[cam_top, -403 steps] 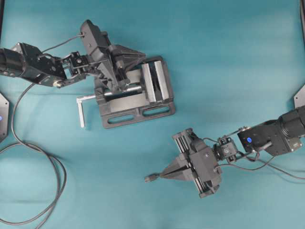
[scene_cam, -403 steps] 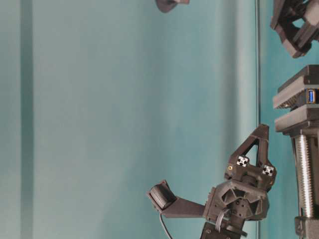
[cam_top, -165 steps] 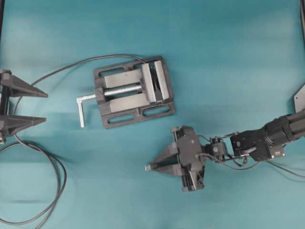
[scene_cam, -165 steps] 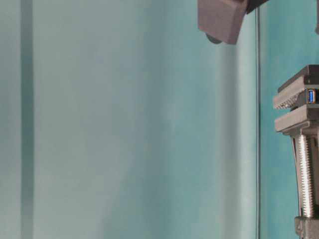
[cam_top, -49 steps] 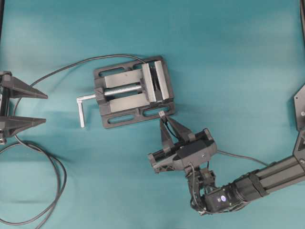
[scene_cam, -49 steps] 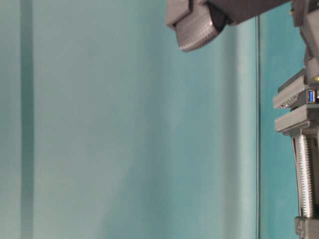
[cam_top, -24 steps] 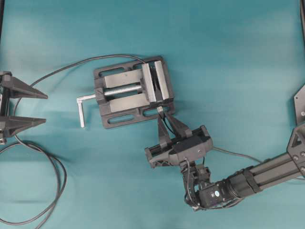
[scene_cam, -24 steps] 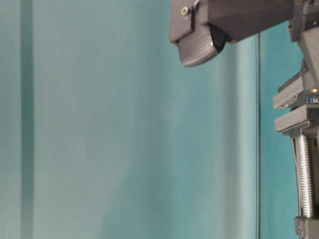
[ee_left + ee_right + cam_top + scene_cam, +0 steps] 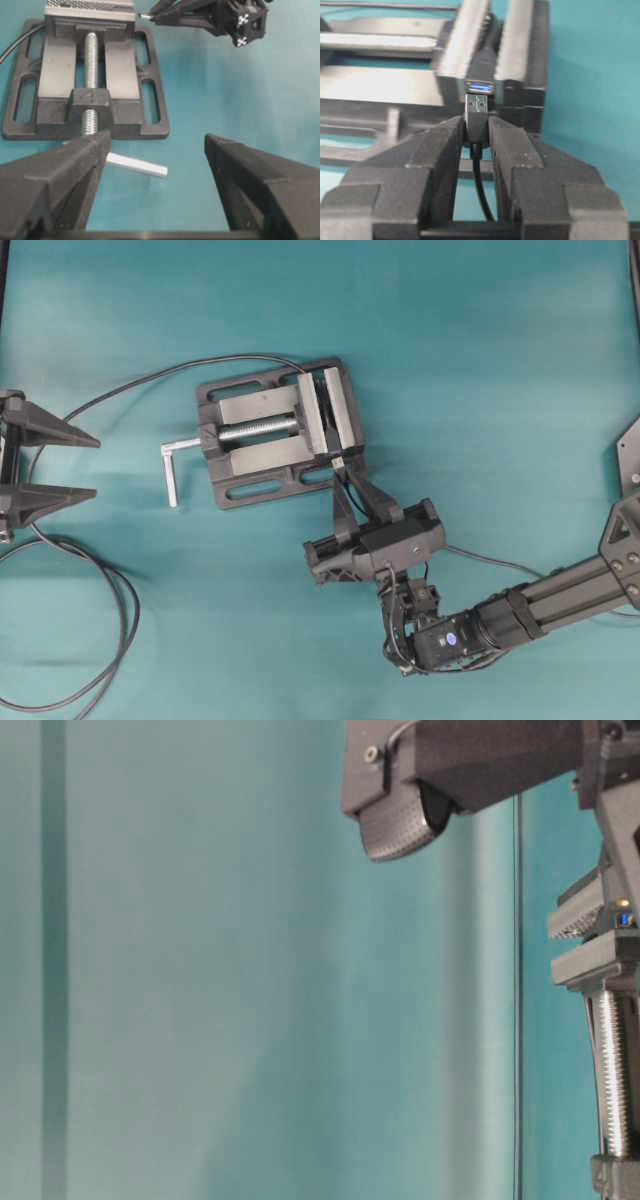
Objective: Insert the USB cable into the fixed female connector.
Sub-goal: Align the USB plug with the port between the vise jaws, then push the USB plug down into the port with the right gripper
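Right gripper (image 9: 476, 134) clamped on the USB cable (image 9: 477, 116) behind its metal plug, plug tip just short of the blue-tongued fixed female connector (image 9: 480, 87), aligned, apart. Connector pinched between drill-press vise (image 9: 280, 435) jaws, mid-bench. Left gripper (image 9: 62, 466) spread wide at the bench's left edge, holding nothing.

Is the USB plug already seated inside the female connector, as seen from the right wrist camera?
No, the USB cable plug's metal tip sits just short of the female connector, held by the right gripper.
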